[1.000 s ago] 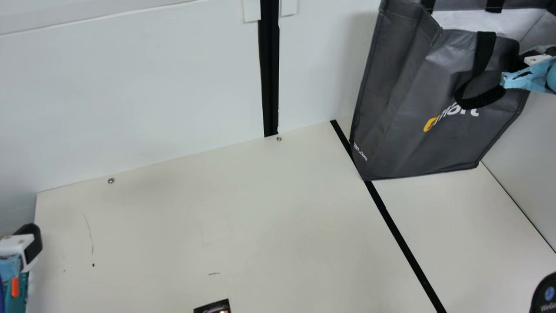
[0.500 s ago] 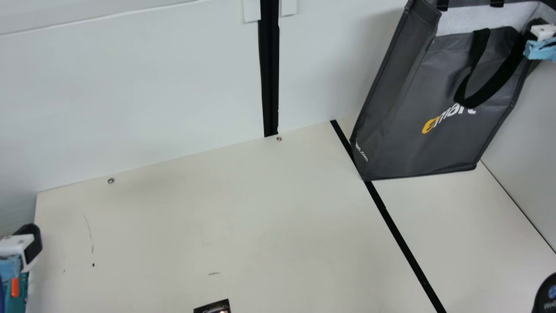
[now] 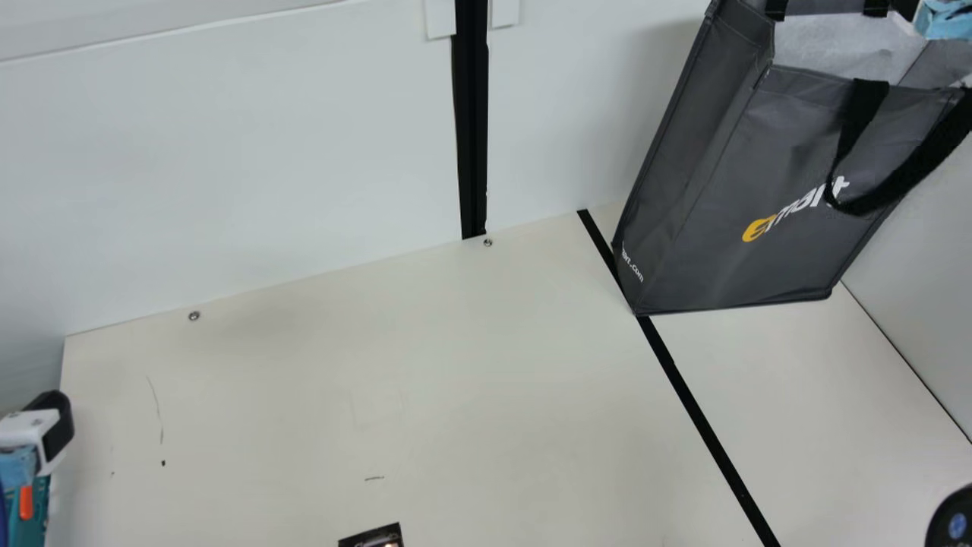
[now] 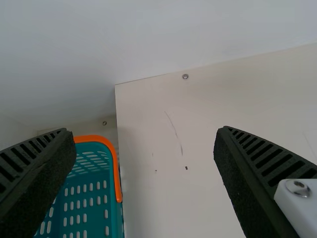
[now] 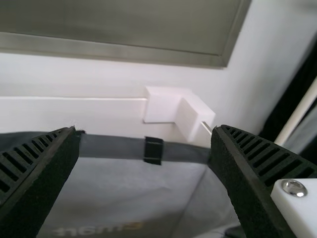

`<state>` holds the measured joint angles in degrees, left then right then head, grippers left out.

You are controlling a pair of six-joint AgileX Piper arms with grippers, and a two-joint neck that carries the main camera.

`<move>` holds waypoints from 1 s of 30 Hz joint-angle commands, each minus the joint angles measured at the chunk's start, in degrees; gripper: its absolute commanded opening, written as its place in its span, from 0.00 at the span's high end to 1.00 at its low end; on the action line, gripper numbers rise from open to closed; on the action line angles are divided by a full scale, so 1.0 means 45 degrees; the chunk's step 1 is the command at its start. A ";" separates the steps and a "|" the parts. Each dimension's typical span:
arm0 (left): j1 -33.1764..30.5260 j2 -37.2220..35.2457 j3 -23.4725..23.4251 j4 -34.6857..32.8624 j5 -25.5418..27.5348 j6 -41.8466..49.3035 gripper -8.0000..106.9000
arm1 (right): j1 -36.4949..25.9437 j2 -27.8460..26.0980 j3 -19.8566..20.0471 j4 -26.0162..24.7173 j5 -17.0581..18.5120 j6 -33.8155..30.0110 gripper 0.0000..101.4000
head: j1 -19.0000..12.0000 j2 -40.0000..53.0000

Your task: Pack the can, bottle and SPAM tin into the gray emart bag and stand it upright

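The gray emart bag (image 3: 759,175) stands in the back right corner, its top leaning to the right and its mouth spread. Its front black strap (image 3: 873,201) hangs across the print and runs to the right edge. At the mouth's far right is my right gripper (image 3: 945,19). In the right wrist view the bag's pale inner wall (image 5: 138,183) lies between and beyond the open right gripper (image 5: 146,173), which holds nothing. My left gripper (image 3: 45,433) is at the left edge, far from the bag; the left wrist view has that left gripper (image 4: 143,173) open and empty.
A teal basket (image 4: 84,198) with an orange rim is beside the table's left edge. A small dark printed item (image 3: 372,538) lies at the near edge. White walls (image 3: 243,152) border the back and right. A rounded black part (image 3: 953,524) is at lower right.
My right gripper has risen in the main view. The bag's top has shifted right, its mouth has spread, and the front strap has swung right. My left arm has stayed still.
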<state>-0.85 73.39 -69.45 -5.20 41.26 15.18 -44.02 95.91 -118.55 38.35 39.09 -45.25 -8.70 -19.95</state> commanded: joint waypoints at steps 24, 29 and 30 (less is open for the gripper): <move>0.0000 0.0000 0.0000 0.0000 0.0000 0.0000 0.15 | 0.5167 -0.1796 0.1595 -0.1563 -0.0161 0.1031 0.06 | -0.0289 -0.0011; 0.0000 0.0000 0.0000 0.0000 0.0000 0.0000 0.15 | 0.6270 -0.2205 0.2307 -0.2040 -0.0272 0.1379 0.06 | -0.0289 -0.0011; 0.0000 0.0000 0.0000 0.0000 0.0000 0.0000 0.15 | 0.6490 -0.2297 0.2485 -0.2138 -0.0303 0.1439 0.06 | -0.0289 -0.0011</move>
<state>-0.85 73.39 -69.45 -5.20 41.26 15.18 -16.51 85.87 -108.26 29.04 37.71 -39.08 -8.70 -19.95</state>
